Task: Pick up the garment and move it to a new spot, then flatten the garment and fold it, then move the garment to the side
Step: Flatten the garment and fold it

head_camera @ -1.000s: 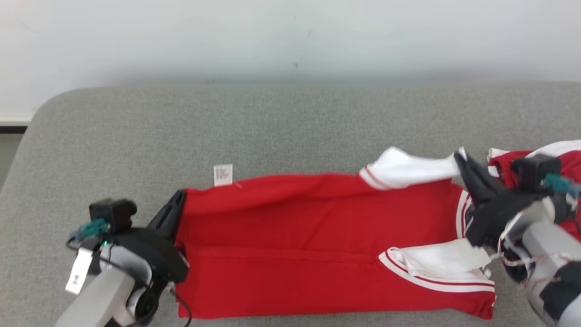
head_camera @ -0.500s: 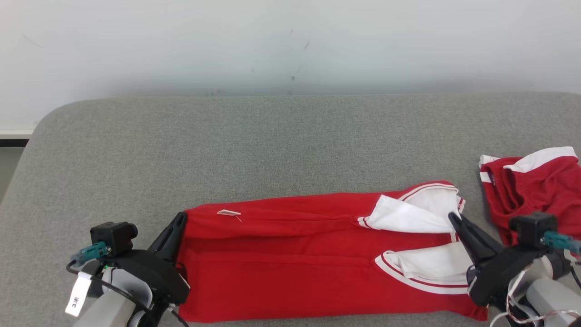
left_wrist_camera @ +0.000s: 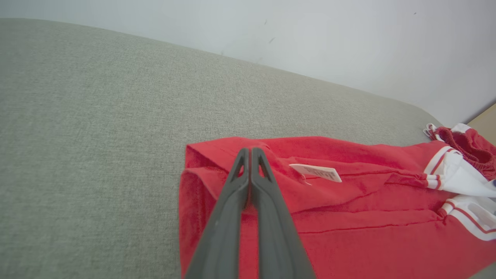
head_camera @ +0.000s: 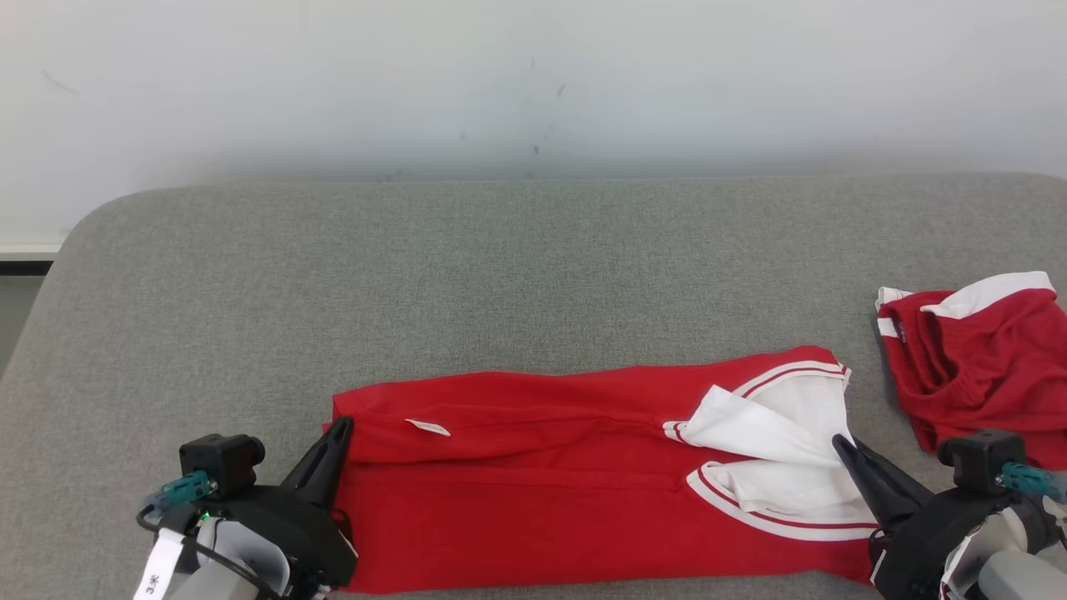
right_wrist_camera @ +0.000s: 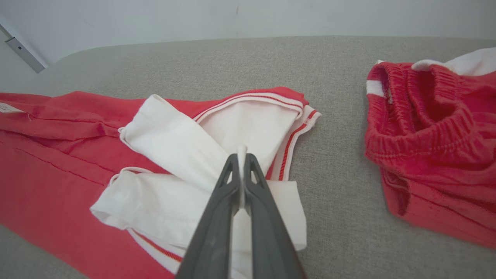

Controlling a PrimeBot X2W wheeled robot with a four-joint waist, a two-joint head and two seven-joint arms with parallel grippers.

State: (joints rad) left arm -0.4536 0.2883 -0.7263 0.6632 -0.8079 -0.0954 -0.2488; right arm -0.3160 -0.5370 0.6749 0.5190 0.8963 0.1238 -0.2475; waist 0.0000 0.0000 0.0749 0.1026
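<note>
Left end effector (head_camera: pixel 340 427), right end effector (head_camera: pixel 840 443): dark tapered fingers (left_wrist_camera: pixel 224 217); black camera (head_camera: pixel 218 461), teal plug (head_camera: pixel 182 487).

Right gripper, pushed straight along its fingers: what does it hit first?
The right gripper is shut on the garment. Straight ahead lies more of its white fabric and the striped hem, then the bare grey cushion. Depth is unclear, but cloth contact looks immediate.

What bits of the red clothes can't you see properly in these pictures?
- Head view: the red garment's near corners are hidden behind the left end effector and the right end effector.
- Left wrist view: the print on the white tag is too small to read.
- Head view: the other red clothes are cut off by the right edge.
</note>
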